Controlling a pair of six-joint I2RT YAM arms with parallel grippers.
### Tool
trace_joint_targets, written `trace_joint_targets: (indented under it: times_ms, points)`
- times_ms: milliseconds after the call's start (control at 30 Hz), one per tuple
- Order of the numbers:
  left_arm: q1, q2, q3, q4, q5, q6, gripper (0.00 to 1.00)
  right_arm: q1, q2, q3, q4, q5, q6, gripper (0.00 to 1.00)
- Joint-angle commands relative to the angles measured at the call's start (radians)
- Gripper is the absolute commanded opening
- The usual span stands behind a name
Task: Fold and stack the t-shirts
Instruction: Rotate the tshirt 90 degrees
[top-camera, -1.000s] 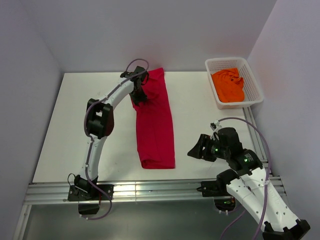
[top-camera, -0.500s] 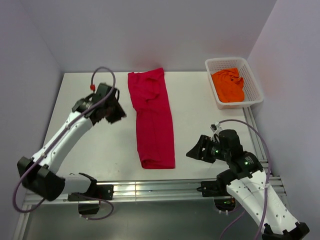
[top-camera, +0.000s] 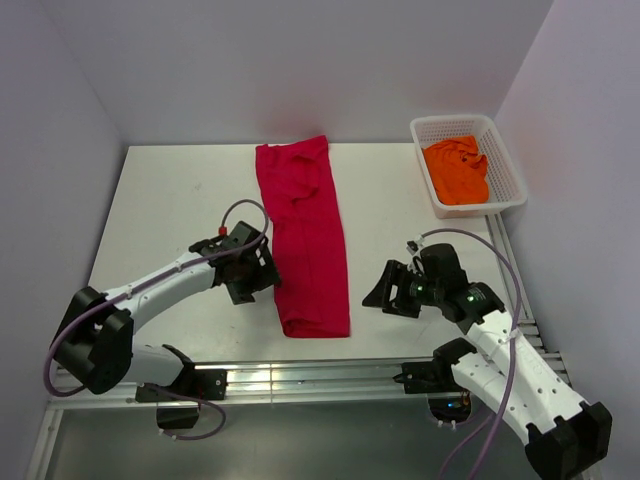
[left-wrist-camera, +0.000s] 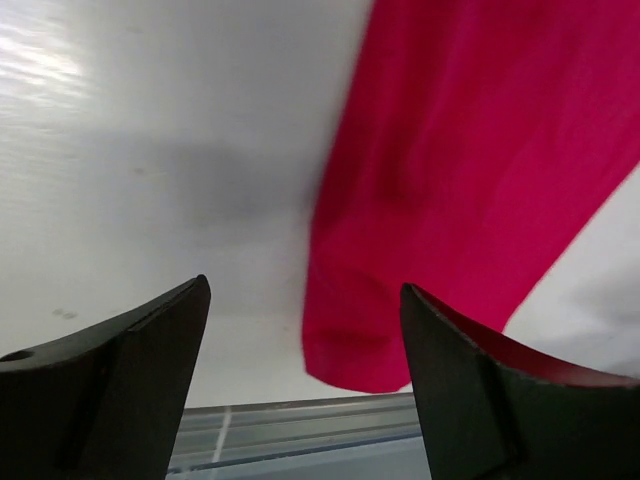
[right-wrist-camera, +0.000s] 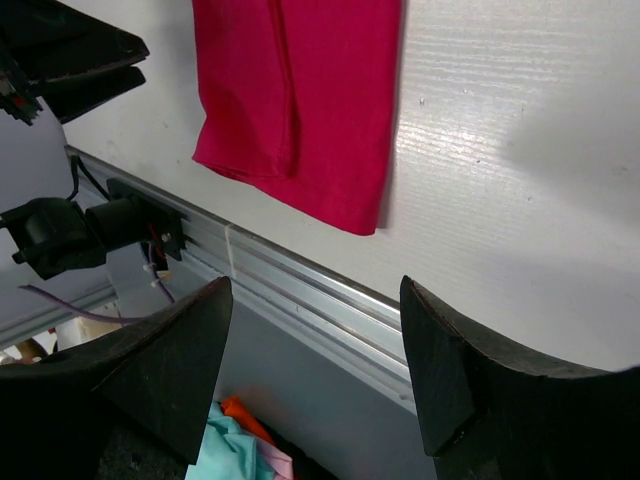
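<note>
**Left arm drops back to the near end of the red shirt**

A second ago the left gripper (top-camera: 258, 279) sat on the far, 12 o'clock end of the red shirt (top-camera: 305, 235). It then swung out toward 9 o'clock and has now come down low beside the shirt's near left edge. The right gripper (top-camera: 378, 292) has crept in a little from 3 o'clock over the same second. The shirt itself has not shifted. It lies as a long narrow strip down the middle of the table (top-camera: 170, 195), running from 12 to 6 o'clock, with its rounded near end close to the front rail.

We read this as the lengthwise fold being finished, with both arms setting up for the crosswise fold from the near end.

The left arm is stretched low across the table, forearm nearly flat. Its fingers are spread wide with nothing between them, and the shirt's edge shows just ahead in the wrist view. The right arm is bent at the elbow and aimed toward 9 o'clock. Its fingers are also apart and empty, a short way off the cloth.

The orange shirt (top-camera: 457, 170) sits crumpled and unfolded in the white basket (top-camera: 432, 125) at 1 o'clock.
</note>
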Motion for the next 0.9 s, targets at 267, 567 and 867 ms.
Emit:
trace_joint_targets:
  times_ms: [267,567,867]
  points:
    - [-0.148,0.089,-0.011,0.162,0.084,-0.112,0.81,0.005,0.046,0.010,0.084,0.008,-0.021,0.75]
    - [-0.268,0.034,-0.133,0.128,0.066,-0.236,0.74,0.005,0.092,-0.006,0.133,0.002,-0.021,0.74]
    - [-0.281,-0.003,-0.191,0.125,0.057,-0.270,0.69,0.005,0.140,-0.023,0.178,-0.018,-0.021,0.74]
